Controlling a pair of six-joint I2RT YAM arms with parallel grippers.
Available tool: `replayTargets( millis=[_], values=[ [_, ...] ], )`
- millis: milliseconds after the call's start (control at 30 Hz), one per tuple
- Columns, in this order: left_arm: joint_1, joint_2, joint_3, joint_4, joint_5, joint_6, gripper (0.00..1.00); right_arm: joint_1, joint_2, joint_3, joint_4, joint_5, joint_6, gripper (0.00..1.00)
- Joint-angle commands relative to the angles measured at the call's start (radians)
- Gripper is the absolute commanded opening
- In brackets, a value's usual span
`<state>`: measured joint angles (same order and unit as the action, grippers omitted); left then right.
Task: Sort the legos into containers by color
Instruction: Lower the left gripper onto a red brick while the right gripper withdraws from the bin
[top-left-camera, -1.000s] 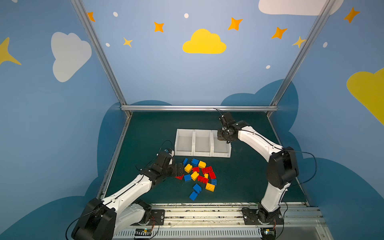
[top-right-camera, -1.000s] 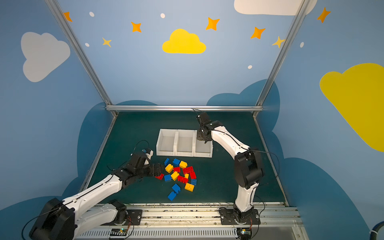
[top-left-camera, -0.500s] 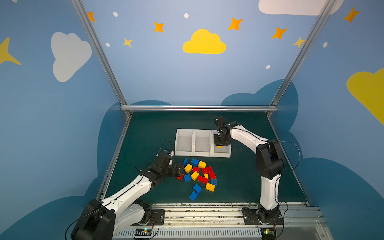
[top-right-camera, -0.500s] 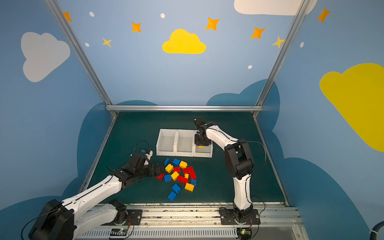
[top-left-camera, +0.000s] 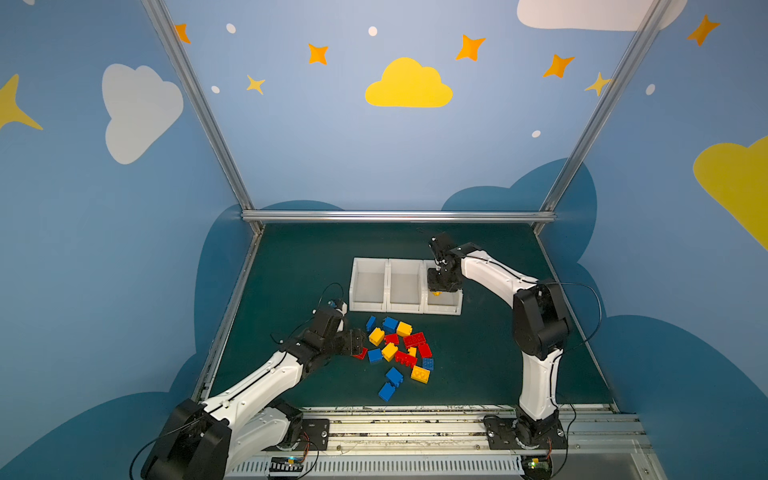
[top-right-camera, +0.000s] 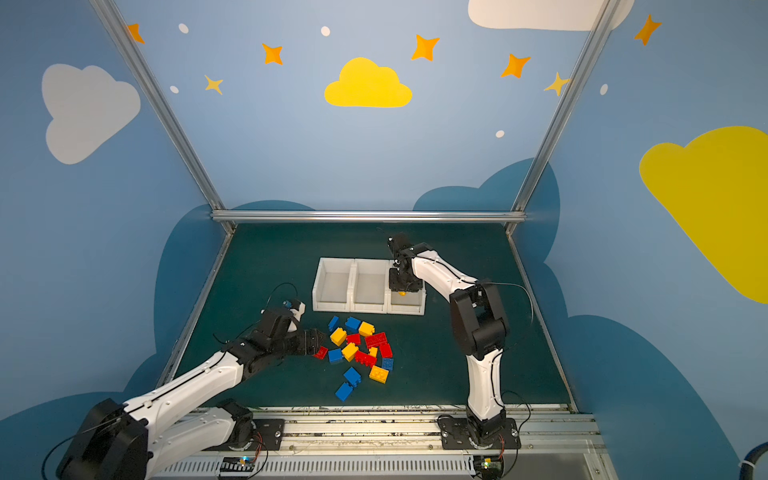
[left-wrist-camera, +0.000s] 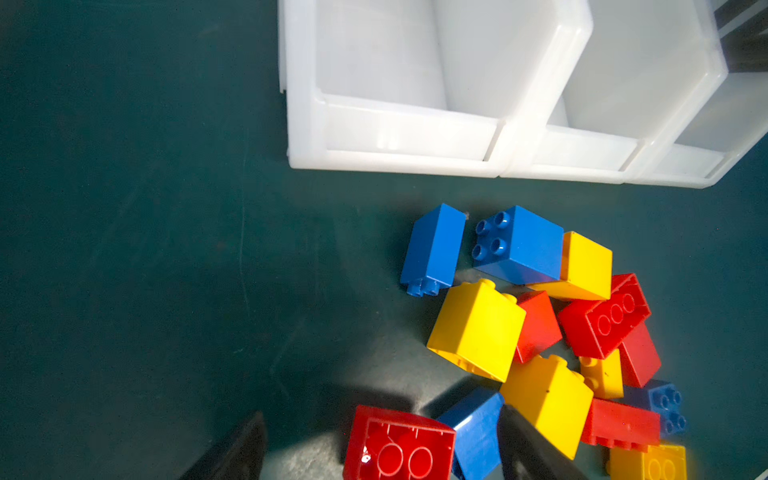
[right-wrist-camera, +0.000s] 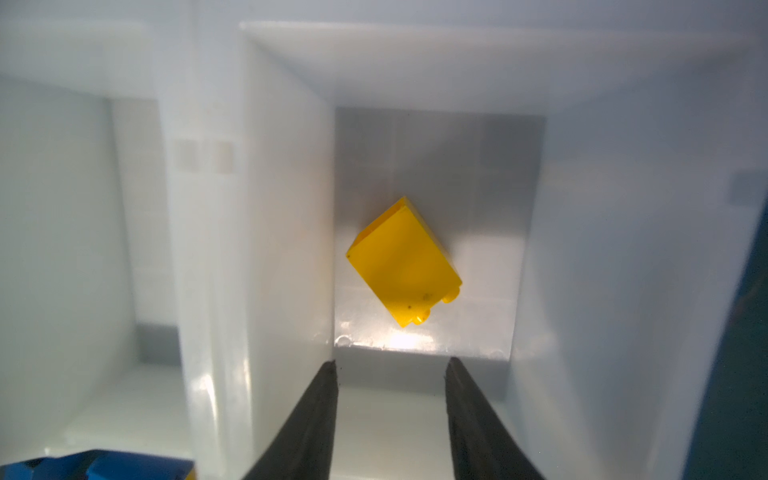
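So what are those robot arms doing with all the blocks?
They are sorting a pile of legos by color into three white bins. The right gripper hangs open over the rightmost bin, where one yellow brick lies. The left gripper is down at the pile's edge on the green mat, jaws open either side of a red brick, not gripping it.

1. I see red, blue and yellow legos (top-left-camera: 389, 351) heaped just in front of the containers (top-left-camera: 405, 307).
2. All three are white, joined in a row.
3. One yellow lego (right-wrist-camera: 405, 266) lies tilted in the right-end one.
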<state>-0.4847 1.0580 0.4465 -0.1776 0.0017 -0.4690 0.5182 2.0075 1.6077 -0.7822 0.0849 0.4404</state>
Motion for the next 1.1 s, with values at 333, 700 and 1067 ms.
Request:
replayTargets(
  millis=[333,700,1067],
  values=[
    [-0.006,-0.015,-0.001,-0.046,-0.003,0.003,0.84,-0.004,-0.185,-0.090,-0.019,-0.015,0.029,0.44],
    [-0.066,0.023,0.025,-0.105,-0.049,0.016,0.84,-0.004,-0.360,-0.232,-0.042,-0.026,0.055,0.46],
    [-0.107,0.128,0.079,-0.129,-0.058,0.059,0.85,-0.003,-0.459,-0.324,-0.052,-0.005,0.109,0.46]
  ],
)
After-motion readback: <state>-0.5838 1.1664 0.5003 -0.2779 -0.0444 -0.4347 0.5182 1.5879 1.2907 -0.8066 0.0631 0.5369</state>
